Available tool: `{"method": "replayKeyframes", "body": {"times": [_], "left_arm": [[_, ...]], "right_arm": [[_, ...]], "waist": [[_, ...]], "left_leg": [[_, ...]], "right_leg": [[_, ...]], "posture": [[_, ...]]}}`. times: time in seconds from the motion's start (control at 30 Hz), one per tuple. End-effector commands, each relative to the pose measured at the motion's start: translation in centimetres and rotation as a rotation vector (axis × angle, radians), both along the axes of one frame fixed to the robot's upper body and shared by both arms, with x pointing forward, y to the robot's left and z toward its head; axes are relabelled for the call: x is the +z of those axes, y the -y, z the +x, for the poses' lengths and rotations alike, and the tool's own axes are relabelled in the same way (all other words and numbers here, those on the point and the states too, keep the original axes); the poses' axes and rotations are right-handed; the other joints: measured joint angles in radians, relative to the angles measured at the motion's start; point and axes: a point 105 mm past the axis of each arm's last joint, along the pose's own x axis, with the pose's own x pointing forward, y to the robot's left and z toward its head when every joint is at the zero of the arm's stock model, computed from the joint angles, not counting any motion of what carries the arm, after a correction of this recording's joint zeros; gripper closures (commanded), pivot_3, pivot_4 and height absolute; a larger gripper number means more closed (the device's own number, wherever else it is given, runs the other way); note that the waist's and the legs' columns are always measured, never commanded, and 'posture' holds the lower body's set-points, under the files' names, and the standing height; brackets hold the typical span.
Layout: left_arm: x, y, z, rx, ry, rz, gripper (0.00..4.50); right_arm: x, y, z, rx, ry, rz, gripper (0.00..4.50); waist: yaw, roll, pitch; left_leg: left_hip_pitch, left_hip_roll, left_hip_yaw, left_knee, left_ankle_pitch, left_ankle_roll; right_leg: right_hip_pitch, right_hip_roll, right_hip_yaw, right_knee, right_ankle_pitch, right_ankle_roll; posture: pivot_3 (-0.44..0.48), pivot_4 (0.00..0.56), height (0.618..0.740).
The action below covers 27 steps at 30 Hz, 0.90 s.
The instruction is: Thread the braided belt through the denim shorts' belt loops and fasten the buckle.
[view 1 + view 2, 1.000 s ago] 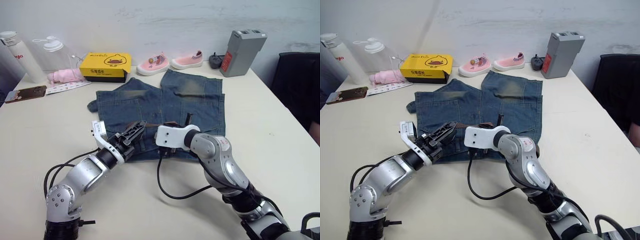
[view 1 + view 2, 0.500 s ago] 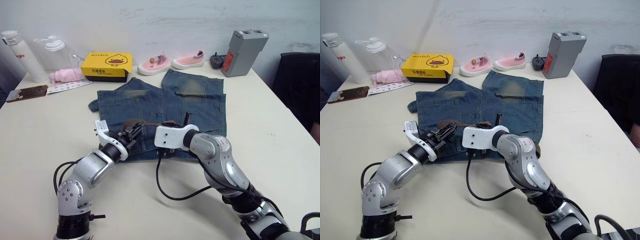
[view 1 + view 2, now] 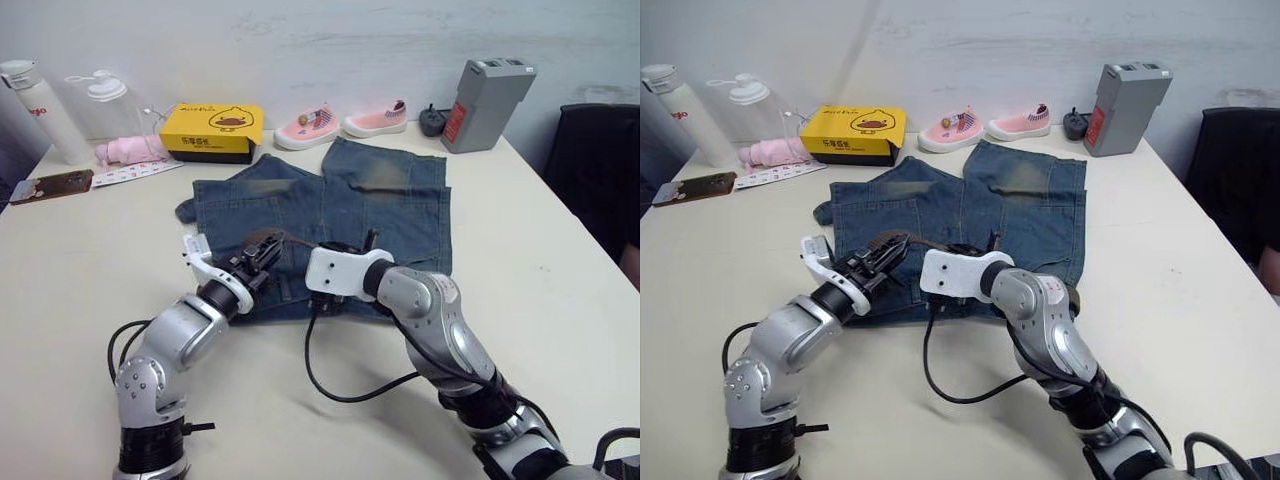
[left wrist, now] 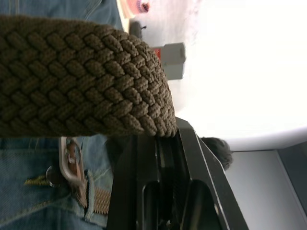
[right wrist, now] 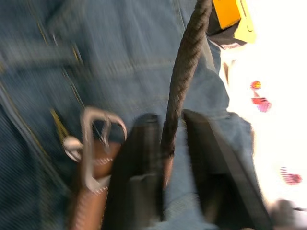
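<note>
The denim shorts lie flat in the middle of the table, waistband toward me. The braided belt arches up off the waistband between my two grippers. My left gripper is shut on the belt's free end, held just above the shorts' left side. My right gripper sits over the waistband's middle with the strap running between its fingers, which are opening. The silver buckle lies on the denim beside the right gripper and also appears as the buckle in the left wrist view. The belt loops are not discernible.
Along the table's far edge stand a yellow box, two pink shoes, a grey box, white bottles and a pink cloth. A phone lies far left. A black chair stands at the right.
My left gripper has closed on the belt end. The right gripper has shifted a little to the left.
</note>
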Motion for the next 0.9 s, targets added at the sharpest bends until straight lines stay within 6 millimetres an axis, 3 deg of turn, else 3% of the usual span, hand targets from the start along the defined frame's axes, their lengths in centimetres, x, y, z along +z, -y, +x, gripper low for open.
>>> {"method": "replayKeyframes", "body": {"times": [0.03, 0.1, 0.13, 0.17, 0.33, 0.47, 0.9], "left_arm": [[0.1, -3.1, -1.3, 0.047, 0.067, 0.053, 4.50], [-1.0, -5.2, -2.0, 0.071, 0.056, 0.096, 4.50], [-1.6, -5.9, -2.4, 0.073, 0.042, 0.116, 4.50], [-2.4, -6.5, -2.8, 0.069, 0.022, 0.138, 4.50], [-4.0, -8.1, -3.8, 0.054, -0.025, 0.175, 4.50], [-4.4, -7.9, -4.1, 0.025, -0.027, 0.183, 4.50], [-3.4, -9.5, -5.7, -0.044, 0.007, 0.406, 4.50]], "right_arm": [[1.3, 2.1, -0.9, 0.068, -0.090, 0.104, 1.75], [1.6, 3.3, -1.3, 0.097, -0.158, 0.176, 1.07], [1.7, 3.6, -1.6, 0.116, -0.198, 0.211, 0.41], [1.7, 3.9, -1.9, 0.134, -0.239, 0.241, 0.10], [2.0, 4.9, -2.5, 0.177, -0.377, 0.359, 0.04], [1.8, 5.4, -2.9, 0.191, -0.443, 0.386, 0.04], [1.4, 6.2, -2.9, 0.181, -0.494, 0.397, 0.04]], "waist": [[-0.001, 0.000, 0.000], [-0.002, 0.000, 0.001], [-0.002, 0.000, 0.001], [-0.002, 0.001, 0.002], [0.002, 0.003, 0.009], [0.009, 0.003, 0.009], [0.011, 0.008, 0.013]], "left_leg": [[0.000, 0.000, 0.000, 0.000, 0.000, 0.000], [0.000, 0.000, 0.000, 0.000, 0.000, 0.001], [0.000, 0.000, 0.000, -0.001, -0.001, 0.001], [0.000, 0.000, 0.000, -0.001, -0.001, 0.001], [-0.001, 0.001, -0.001, -0.002, -0.004, 0.007], [-0.001, 0.000, -0.002, -0.002, -0.004, 0.007], [-0.001, 0.004, -0.001, -0.004, -0.005, 0.006]], "right_leg": [[0.000, 0.000, 0.000, 0.000, 0.000, 0.000], [0.000, 0.000, 0.000, 0.000, 0.000, 0.000], [0.000, 0.000, 0.000, 0.000, 0.000, 0.000], [0.000, 0.000, 0.000, 0.000, 0.000, -0.001], [0.000, -0.001, -0.001, -0.007, -0.001, -0.002], [0.002, -0.002, -0.002, -0.010, -0.002, -0.003], [0.002, -0.004, -0.001, -0.017, -0.002, -0.004]], "posture": [[0.000, 0.150, 0.618], [0.000, 0.150, 0.618], [0.000, 0.150, 0.618], [0.000, 0.150, 0.618], [0.000, 0.150, 0.618], [0.000, 0.150, 0.618], [0.000, 0.150, 0.618]]}}
